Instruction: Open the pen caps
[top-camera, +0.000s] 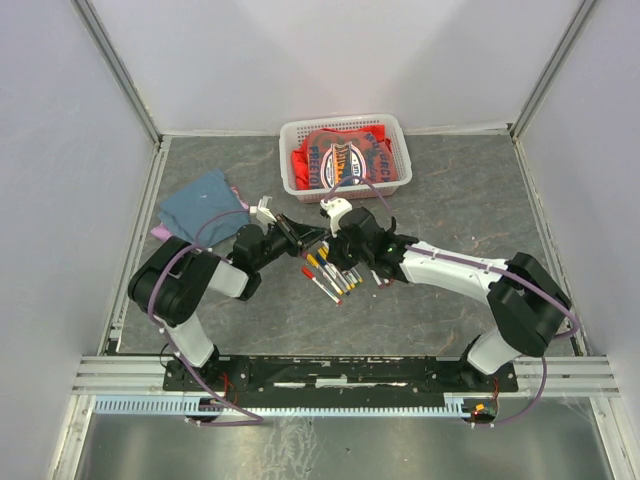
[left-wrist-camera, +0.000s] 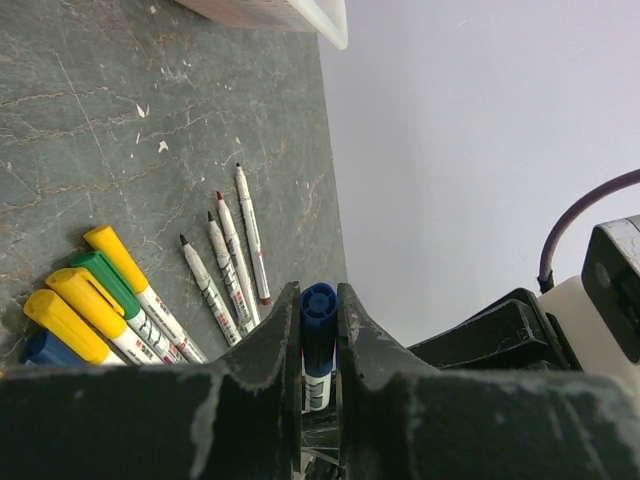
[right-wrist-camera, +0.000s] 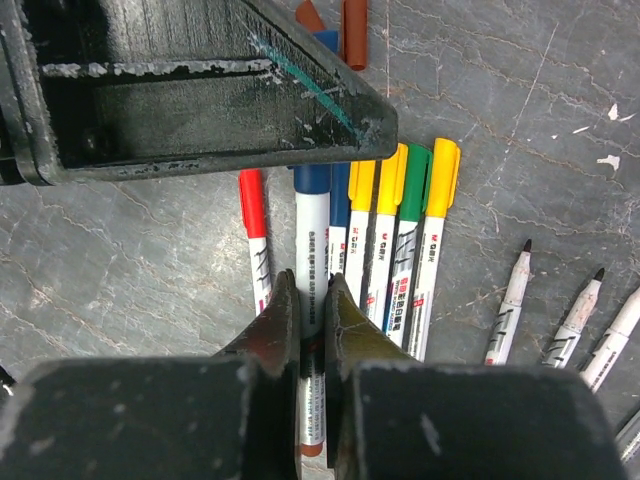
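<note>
One pen is held between both grippers above the table. My left gripper (left-wrist-camera: 318, 290) is shut on its blue cap (left-wrist-camera: 318, 312). My right gripper (right-wrist-camera: 312, 285) is shut on the same pen's white barrel (right-wrist-camera: 312, 240), whose blue cap (right-wrist-camera: 312, 182) runs up under the left gripper's fingers (right-wrist-camera: 300, 110). In the top view the two grippers (top-camera: 300, 235) (top-camera: 343, 240) meet over the row of pens (top-camera: 330, 275). Capped pens lie below: red (right-wrist-camera: 252, 205), yellow (right-wrist-camera: 390, 180), green (right-wrist-camera: 415, 180). Uncapped pens (left-wrist-camera: 232, 260) lie beside them. Loose caps, two brown (right-wrist-camera: 354, 30), lie further off.
A white basket (top-camera: 400, 135) holding red cloth stands at the back middle. A blue-grey cloth (top-camera: 200, 205) lies at the left. Metal rails run along the table's left edge and near edge.
</note>
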